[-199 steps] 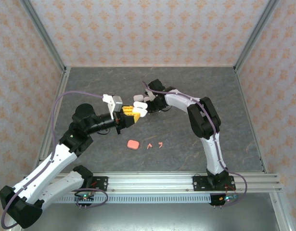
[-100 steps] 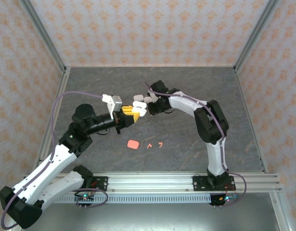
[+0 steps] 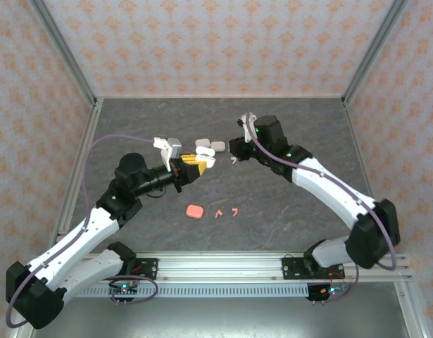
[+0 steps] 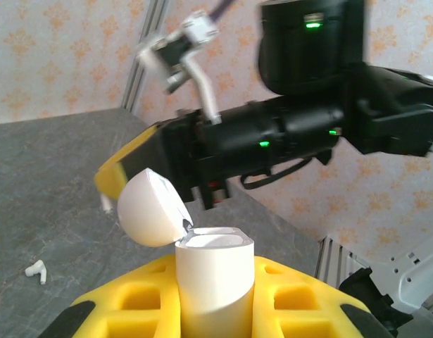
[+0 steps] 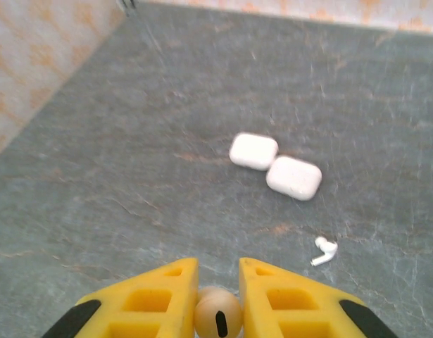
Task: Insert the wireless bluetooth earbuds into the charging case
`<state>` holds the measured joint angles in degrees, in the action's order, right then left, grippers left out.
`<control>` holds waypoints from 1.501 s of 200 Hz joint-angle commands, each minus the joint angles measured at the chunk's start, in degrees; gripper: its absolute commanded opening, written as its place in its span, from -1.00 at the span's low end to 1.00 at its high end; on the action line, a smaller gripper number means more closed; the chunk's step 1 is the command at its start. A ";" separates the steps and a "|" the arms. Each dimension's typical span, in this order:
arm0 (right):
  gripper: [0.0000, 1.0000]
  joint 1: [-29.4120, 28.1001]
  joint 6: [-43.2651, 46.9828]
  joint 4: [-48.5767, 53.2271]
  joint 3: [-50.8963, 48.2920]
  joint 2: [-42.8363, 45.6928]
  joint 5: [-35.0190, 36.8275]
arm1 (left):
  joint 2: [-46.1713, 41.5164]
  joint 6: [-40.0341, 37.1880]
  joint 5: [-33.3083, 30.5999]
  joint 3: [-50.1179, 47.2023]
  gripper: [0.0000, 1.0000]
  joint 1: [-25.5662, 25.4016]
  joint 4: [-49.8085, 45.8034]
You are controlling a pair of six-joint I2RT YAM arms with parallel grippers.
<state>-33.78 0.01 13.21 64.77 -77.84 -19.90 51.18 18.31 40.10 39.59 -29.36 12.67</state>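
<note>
Two arms work over the middle of the worktop (image 3: 286, 211). The left fingers (image 3: 191, 167) grip the open case (image 4: 215, 271) upright, lid hinged back, clear of the surface. The right fingers (image 3: 234, 150) have closed and drawn back to the right, away from the case mouth; an earbud shows between them. Two closed cases (image 5: 253, 151) (image 5: 293, 177) lie touching, toward the far edge. A pink case (image 3: 195, 210) lies toward the near edge. One white earbud (image 5: 324, 251) lies loose near the closed cases. Two coral earbuds (image 3: 217, 212) (image 3: 234, 210) lie just right of the pink case. Whether the open case holds an earbud cannot be told; the held earbud probably goes into it next.
</note>
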 commanded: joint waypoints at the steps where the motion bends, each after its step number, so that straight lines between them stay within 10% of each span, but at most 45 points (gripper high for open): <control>1: -0.59 -1.73 0.37 -6.37 -2.55 6.46 -0.08 | 1.08 2.44 -0.03 0.24 -0.98 -0.90 6.04; 74: -0.59 -7.66 5.07 -12.31 -4.61 17.53 -2.66 | 6.73 2.05 2.91 4.15 -1.00 -3.49 4.57; 300: -0.58 -10.34 4.96 -9.74 -4.79 13.45 -14.31 | 6.57 1.36 3.76 5.16 -1.00 -4.88 4.91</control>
<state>-43.72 6.00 2.76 60.29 -63.83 -30.09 58.89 20.51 43.07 43.07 -33.78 14.85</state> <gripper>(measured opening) 0.209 0.189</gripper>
